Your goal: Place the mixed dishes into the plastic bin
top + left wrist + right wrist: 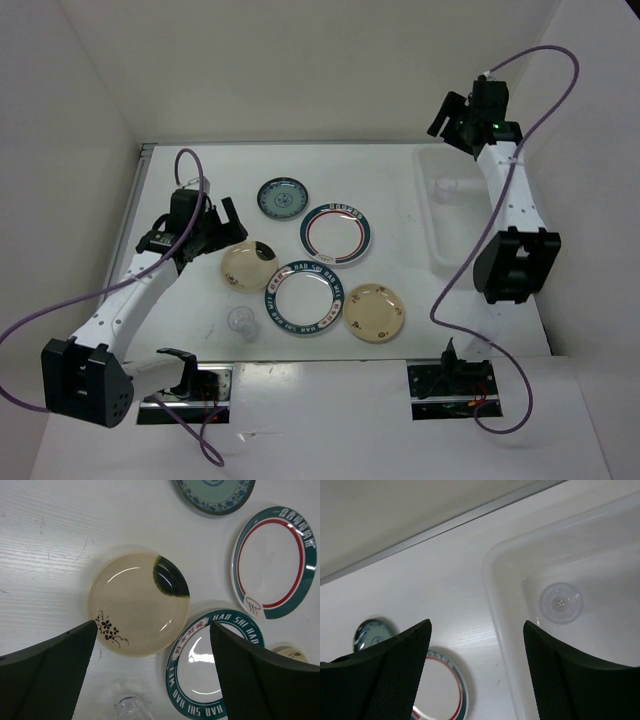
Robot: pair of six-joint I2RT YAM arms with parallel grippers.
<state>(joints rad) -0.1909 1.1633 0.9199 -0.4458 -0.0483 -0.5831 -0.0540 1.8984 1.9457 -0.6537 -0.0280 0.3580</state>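
The plastic bin (428, 215) sits mouth up along the table's right edge, its long side running near to far. A clear cup (560, 602) stands at its far end. Just left of the bin is a strip of bare table. Beyond it comes the red-ringed plate (336, 233), then the teal-blue saucer (282, 198), the lettered plate (305, 297) and a cream plate (374, 311), closely packed. Farthest from the bin are the dark-patched cream plate (135, 605) and a second clear cup (242, 322).

The right gripper (476, 624) hangs above the bin's far left corner, fingers wide apart and empty. The left gripper (152, 626), well left of the bin, hovers over the dark-patched cream plate, fingers spread wide, holding nothing.
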